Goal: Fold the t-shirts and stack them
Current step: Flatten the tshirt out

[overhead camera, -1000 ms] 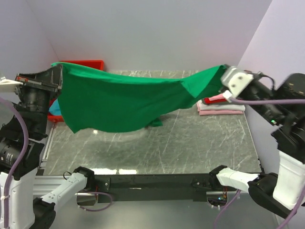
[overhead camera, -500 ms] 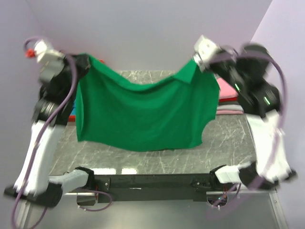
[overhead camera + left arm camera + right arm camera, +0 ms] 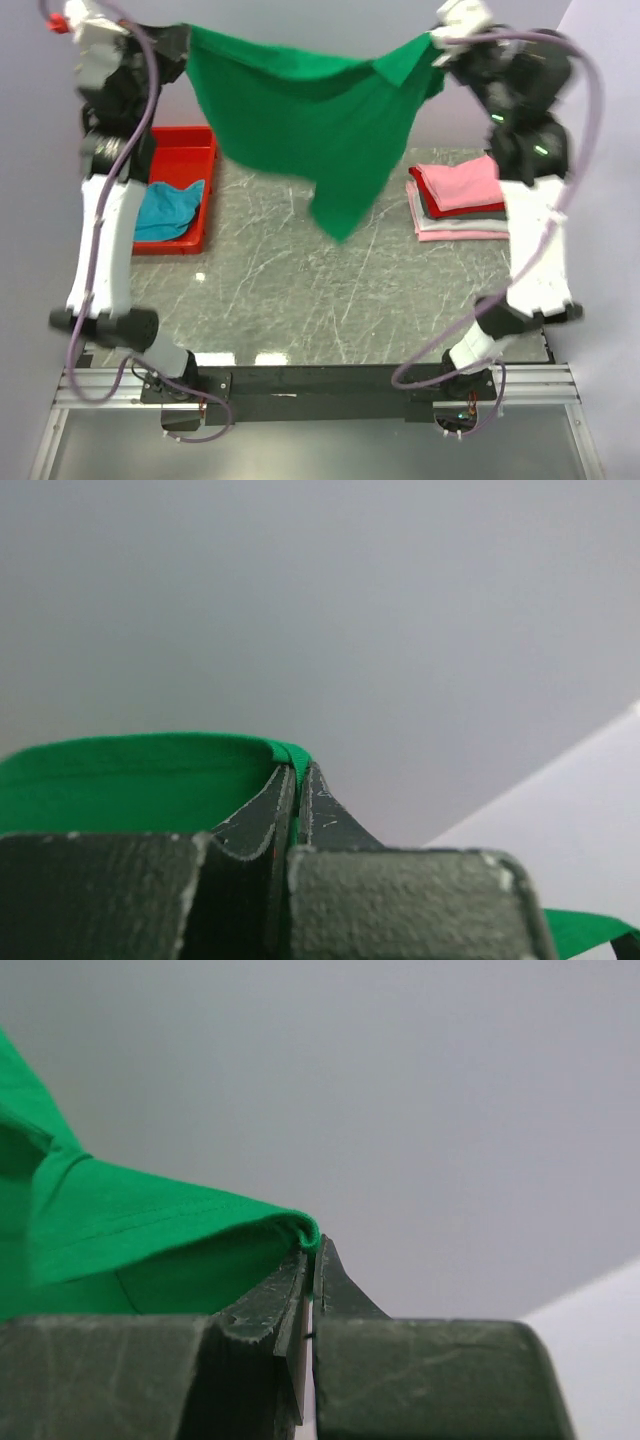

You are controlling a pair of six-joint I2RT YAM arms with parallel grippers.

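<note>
Your red tray [image 3: 206,138] held a teal-blue t-shirt [image 3: 168,206]; your left gripper [image 3: 297,778] and right gripper [image 3: 311,1252] were each clamped tight on the green t-shirt [image 3: 310,110], high above the counter [image 3: 300,285].

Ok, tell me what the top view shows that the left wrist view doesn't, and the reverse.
Only the top view: the red tray holding a blue shirt, the folded stack on the table, the right claw, and the green shirt sagging across its whole width. Only the left wrist view: the left claw close up, shut on the shirt's hem. Both: the green shirt held by the left claw.
</note>
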